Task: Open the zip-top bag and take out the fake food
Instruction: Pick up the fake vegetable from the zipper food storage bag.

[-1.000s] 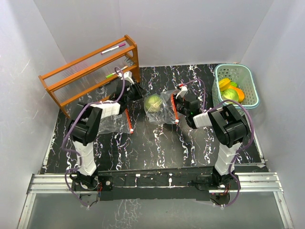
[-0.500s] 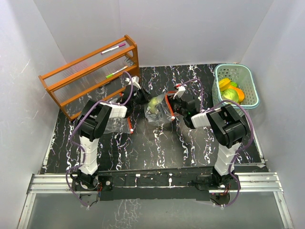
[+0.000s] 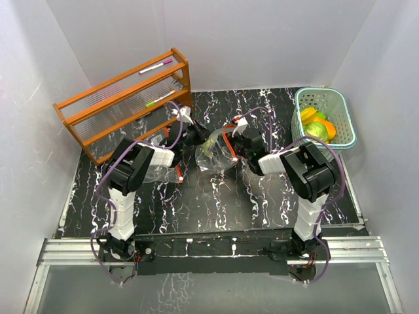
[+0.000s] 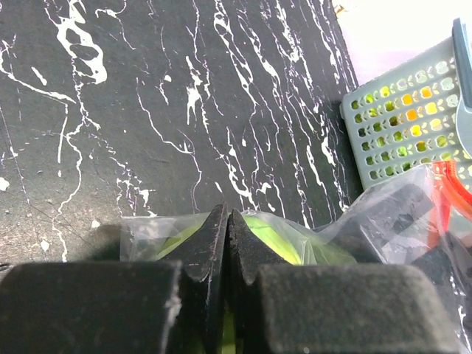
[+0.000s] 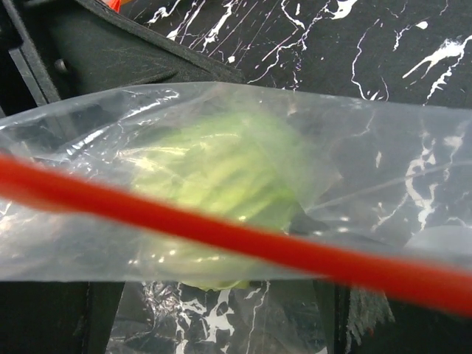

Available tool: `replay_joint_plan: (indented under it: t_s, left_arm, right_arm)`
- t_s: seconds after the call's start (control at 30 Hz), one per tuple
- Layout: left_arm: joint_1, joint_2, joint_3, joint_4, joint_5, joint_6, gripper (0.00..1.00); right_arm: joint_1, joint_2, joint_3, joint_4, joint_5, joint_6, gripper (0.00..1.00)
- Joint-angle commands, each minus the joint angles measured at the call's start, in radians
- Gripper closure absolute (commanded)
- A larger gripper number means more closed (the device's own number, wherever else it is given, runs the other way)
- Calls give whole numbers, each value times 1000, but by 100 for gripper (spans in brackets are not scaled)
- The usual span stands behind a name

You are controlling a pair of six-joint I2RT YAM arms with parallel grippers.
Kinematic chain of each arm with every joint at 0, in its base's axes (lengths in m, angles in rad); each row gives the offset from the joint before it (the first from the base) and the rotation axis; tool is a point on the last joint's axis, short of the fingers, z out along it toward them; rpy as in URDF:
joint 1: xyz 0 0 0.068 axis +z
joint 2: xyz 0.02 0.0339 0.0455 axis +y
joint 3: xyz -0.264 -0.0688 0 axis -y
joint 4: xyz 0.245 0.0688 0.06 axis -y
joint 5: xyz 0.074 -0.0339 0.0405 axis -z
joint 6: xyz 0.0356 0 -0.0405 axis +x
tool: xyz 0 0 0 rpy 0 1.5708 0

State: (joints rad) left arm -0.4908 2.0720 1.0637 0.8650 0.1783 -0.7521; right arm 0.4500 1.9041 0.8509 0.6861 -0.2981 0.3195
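Centre of the top view: clear, crinkly bag (image 3: 211,157) on the black, white-veined table (image 3: 216,203), with a round, ribbed, pale-green cabbage (image 5: 221,173) inside. Across the right wrist view, the smooth red zip (image 5: 243,240), slanting down to the right. Left gripper (image 4: 227,225) stretched in from the left, fingers pressed together on a fold of the bag's film. Right gripper (image 3: 230,139) stretched in from the right, fingers spread wide either side of the bag, clamping nothing. Upper right of the top view: slotted teal basket (image 3: 325,98) with glossy yellow, orange and green toy food (image 3: 316,124).
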Motion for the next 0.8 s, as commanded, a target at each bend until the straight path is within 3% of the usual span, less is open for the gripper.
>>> replay_joint_plan:
  t_s: [0.0, 0.17, 0.37, 0.77]
  left_arm:
    - [-63, -29, -58, -54, 197, -35, 100]
    - [-55, -50, -88, -57, 176, -38, 100]
    - [17, -50, -150, 40, 206, -150, 100]
    - [83, -91, -214, 98, 183, -196, 100]
  right_arm:
    - [9, 62, 55, -35, 5, -52, 15]
    - [8, 55, 53, -23, -49, 16, 53]
    - [6, -69, 10, -99, 2, 4, 79]
    - [-54, -482, -73, -340, 98, -51, 91]
